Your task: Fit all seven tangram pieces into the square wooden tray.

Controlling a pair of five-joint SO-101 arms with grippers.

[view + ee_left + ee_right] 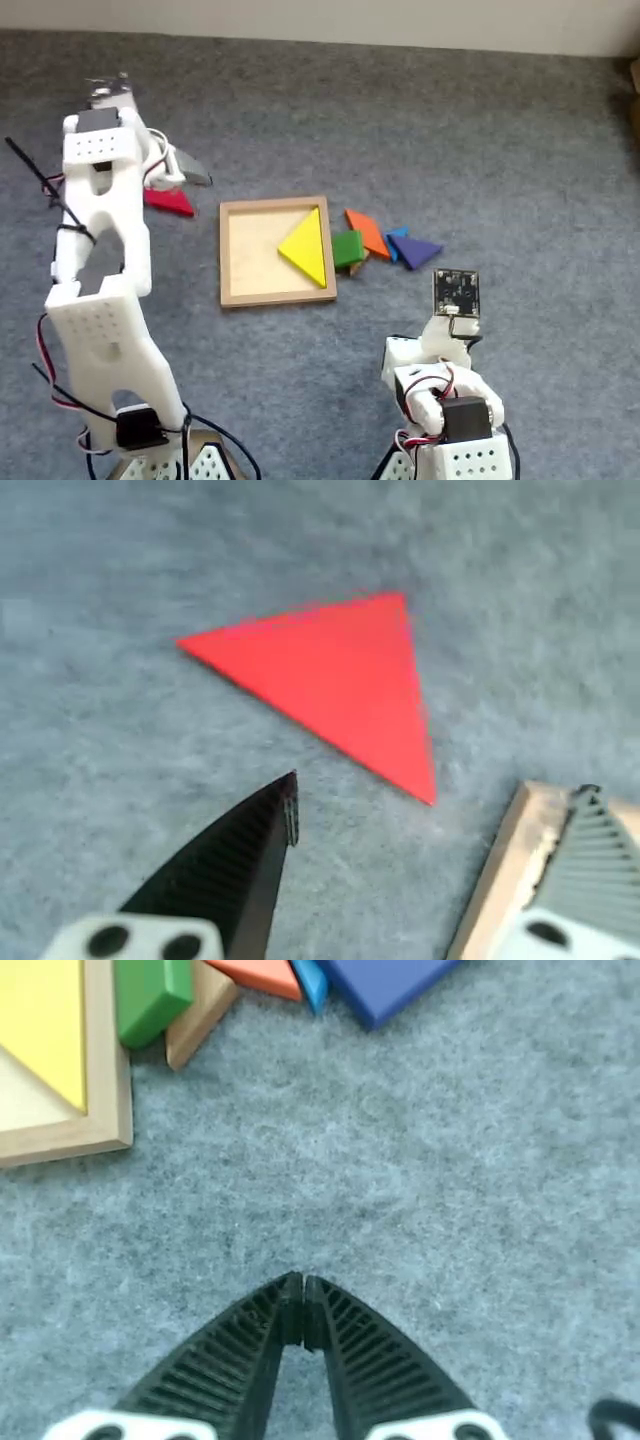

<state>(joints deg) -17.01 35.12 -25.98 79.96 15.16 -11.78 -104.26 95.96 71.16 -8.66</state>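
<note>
High view: the tray (pixel 232 255) holds one piece, the yellow triangle (pixel 308 250), which lies flat against the wall farthest from the left gripper (pixel 178 178). The red triangle (pixel 168 201) lies on the carpet (pixel 420 130) just beside that gripper, apart from the tray, and is likely the next pick. The green piece (pixel 347 247), orange piece (pixel 366 232) and blue triangle (pixel 415 249) bunch beyond the tray's far wall.

Left wrist view: the left gripper is spread wide and empty. The red triangle sits just ahead of its fingertips (pixel 288 800) and the tray's corner is beside one finger, so it looks set to close on the piece.

Right wrist view: the right gripper (pixel 302 1305) is pinched together and holds nothing. It sits over bare carpet with the bunch well ahead, seemingly parked clear.
</note>
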